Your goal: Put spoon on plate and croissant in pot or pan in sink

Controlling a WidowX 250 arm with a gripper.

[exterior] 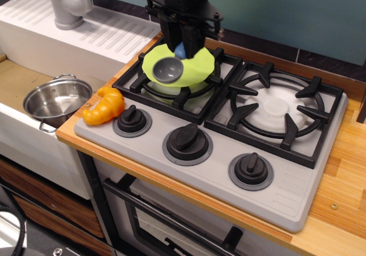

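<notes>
My gripper is shut on the spoon's light-blue handle and holds it over the lime-green plate on the left burner grate. The spoon's grey bowl hangs at the plate's left part; I cannot tell whether it touches the plate. The orange-yellow croissant lies on the stove's front left corner, beside the sink. The shiny steel pot stands in the sink, empty, left of the croissant.
The stove has two black burner grates, with the right one bare, and three black knobs along its front. A grey faucet and a ribbed white drainboard stand behind the sink. Wooden counter lies at the right.
</notes>
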